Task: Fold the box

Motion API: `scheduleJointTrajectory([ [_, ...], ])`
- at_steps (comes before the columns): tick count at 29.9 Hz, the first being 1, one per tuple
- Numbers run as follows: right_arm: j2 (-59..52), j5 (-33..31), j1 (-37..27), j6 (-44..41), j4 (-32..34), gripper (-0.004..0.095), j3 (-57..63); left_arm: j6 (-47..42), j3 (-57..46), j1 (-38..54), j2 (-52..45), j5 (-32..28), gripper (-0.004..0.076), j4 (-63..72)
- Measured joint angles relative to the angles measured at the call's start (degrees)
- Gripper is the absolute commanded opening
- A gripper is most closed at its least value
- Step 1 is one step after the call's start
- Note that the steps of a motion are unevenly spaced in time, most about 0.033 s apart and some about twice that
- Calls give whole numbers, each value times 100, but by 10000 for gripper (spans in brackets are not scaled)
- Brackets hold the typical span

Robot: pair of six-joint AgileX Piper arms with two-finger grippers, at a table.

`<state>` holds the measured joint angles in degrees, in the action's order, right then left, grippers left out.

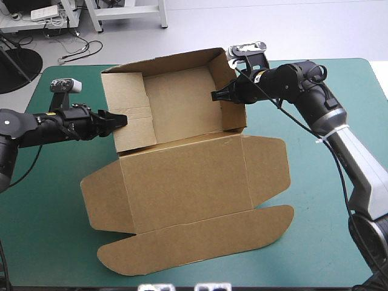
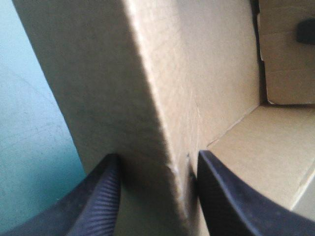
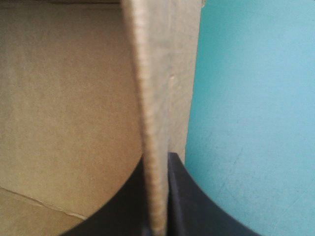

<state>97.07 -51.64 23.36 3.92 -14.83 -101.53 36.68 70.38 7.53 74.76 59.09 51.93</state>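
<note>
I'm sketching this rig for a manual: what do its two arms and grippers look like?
The left arm shows black throughout. The right arm is black near the wrist, then pale grey, with a white band between. The left gripper and right gripper each have two broad, curved black fingers; the left's show fine ribs.

the box point(image 3: 155, 98) wall blurs inside the right pincer point(image 3: 156, 164)

The box point(image 1: 182, 176) is plain brown, unprinted. Around it the cover point(image 1: 315, 242) is flat teal-green. At the box's left wall the left fingers point(image 2: 93, 206) are black, finely ribbed; at its right wall the right fingers point(image 3: 184, 196) seem plain black.
</note>
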Motion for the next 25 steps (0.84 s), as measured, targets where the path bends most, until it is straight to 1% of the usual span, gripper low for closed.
scheduleJointTrajectory([
  [2, -23, -3, 27, -89, 15, -16, 0, -12, 0, 0, 0, -79, 203, -14],
  [4, -36, -29, 42, -170, 86, -16, 0, -83, 0, -15, 18, -143, 43, -55],
  [5, -38, -58, 41, -228, 104, -16, 0, -121, 0, -26, 25, -179, -9, -95],
  [7, -43, -127, 41, -392, 124, -16, 0, -178, 0, -73, 47, -273, -10, -174],
  [11, -90, -328, 52, -796, 305, -16, 0, -473, -6, -402, 71, -644, -10, -435],
  [14, -78, -589, 155, -1135, 750, -16, 0, -724, -6, -822, 85, -955, -10, -878],
  [16, -27, -930, 287, -1409, 1102, -16, 0, -1076, -6, -1150, 91, -1070, -10, -1369],
  [19, 133, -1402, 482, -1735, 1388, -17, -5, -1783, -6, -1602, 111, -1083, -10, -2360],
  [22, 337, -1703, 602, -1913, 1449, -19, 1, -2483, -6, -1990, 215, -939, -10, -3323],
  [25, 520, -1983, 633, -2026, 1483, -19, 6, -3043, -6, -2296, 401, -795, -10, -3878],
])
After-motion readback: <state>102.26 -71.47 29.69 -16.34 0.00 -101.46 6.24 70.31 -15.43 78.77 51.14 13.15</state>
